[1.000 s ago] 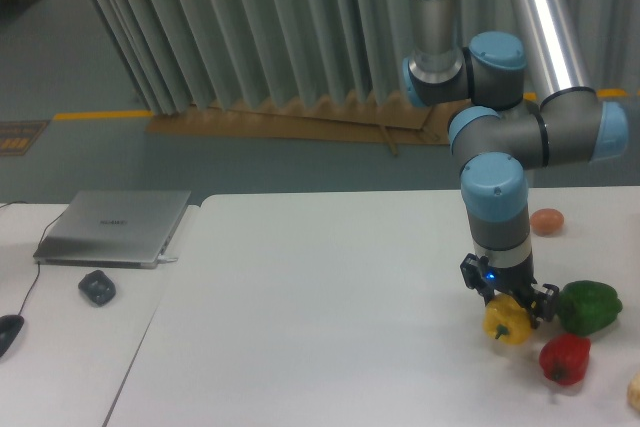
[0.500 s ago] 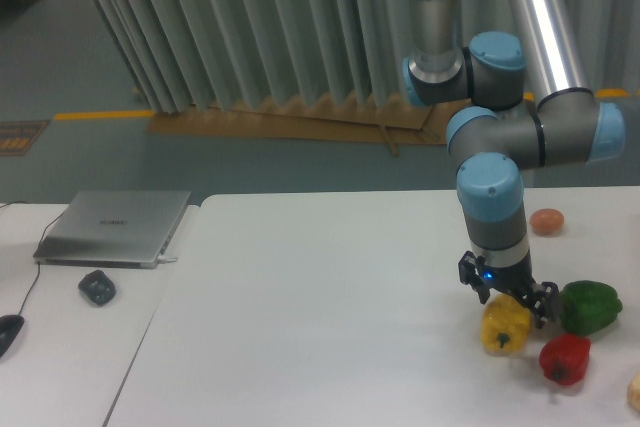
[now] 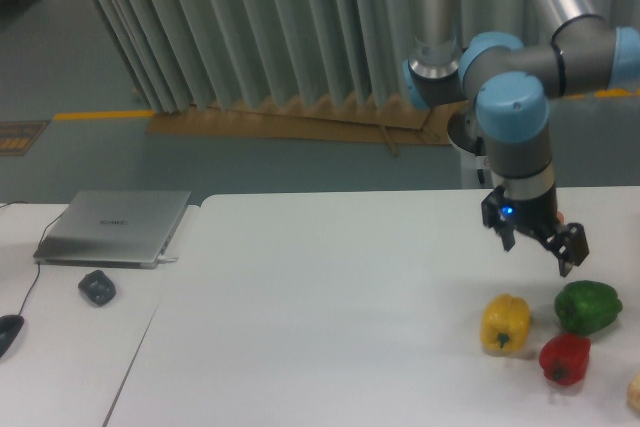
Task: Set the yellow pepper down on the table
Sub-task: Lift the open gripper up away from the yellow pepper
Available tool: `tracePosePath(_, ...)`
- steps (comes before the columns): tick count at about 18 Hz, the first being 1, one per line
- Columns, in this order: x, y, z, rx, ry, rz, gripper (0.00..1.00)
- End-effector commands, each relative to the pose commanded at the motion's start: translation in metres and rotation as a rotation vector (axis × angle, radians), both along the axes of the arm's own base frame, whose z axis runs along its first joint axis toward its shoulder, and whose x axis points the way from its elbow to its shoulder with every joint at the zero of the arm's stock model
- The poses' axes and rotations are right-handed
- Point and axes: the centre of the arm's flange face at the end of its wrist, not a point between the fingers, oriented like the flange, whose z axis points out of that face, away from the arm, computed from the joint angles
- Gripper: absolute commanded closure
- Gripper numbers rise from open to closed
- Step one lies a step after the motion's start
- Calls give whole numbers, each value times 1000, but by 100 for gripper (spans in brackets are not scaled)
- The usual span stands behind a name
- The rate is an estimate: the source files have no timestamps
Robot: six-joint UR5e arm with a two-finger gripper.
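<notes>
**Pepper down near the right edge, claw overhead and empty**

Yellow pepper (image 3: 505, 323) resting on the table (image 3: 300, 327), close to the right edge and nearer the front than the back. Lying on its side, stem end toward the front, with no long axis to speak of: blocky and lobed, about as tall as wide. Free on all sides in this view, with bare white top showing around it.

Gripper (image 3: 538, 244) raised well clear above the worktop, fingers spread apart and holding nothing. Offset from the pepper toward the back and toward the right edge, so the pepper lies below it, forward and a little to the left in the picture. No contact between the two.

Green pepper (image 3: 587, 306) just beside the yellow one on its right-edge side, red pepper (image 3: 564, 357) near it toward the front right corner; a narrow gap to each, no touching visible. Small orange-pink round thing partly hidden behind the wrist, further back along the right edge. Laptop (image 3: 115, 228) and a dark mouse-like object (image 3: 97, 287) far off on the adjoining desk beyond the left edge.

Judging by how things lie: placement apparently complete, pepper set down and released. Any coming move likely just a retreat upward and away; only concern would be a descent straying toward the green pepper below the claw.
</notes>
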Motion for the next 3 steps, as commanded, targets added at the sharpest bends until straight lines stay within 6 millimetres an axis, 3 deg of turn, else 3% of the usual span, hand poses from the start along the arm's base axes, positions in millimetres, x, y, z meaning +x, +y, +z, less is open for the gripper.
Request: tracePosePath(3,17,-8,2,0,-71,-6,0)
